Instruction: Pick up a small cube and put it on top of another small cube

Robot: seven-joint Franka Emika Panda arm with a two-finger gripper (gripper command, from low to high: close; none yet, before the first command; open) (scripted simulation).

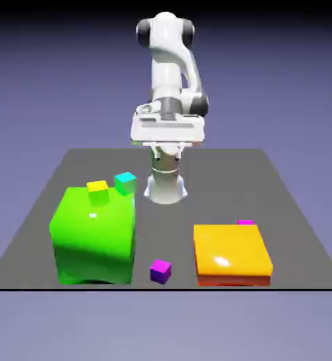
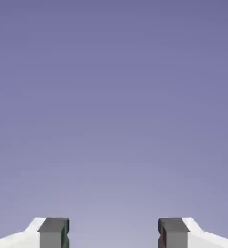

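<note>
Near the bench's [image 1: 27,233] front edge sits the purple cube [image 1: 161,271], far from the gripper [image 2: 114,232], whose jaws are apart and empty, so reaching down it might bump the big green block [image 1: 94,236].

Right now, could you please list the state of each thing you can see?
gripper: open, empty
yellow cube: on top of the big green block
cyan cube: on top of the big green block, free
purple cube: on table, free
magenta cube: mostly hidden behind orange block
green block: on table
</note>
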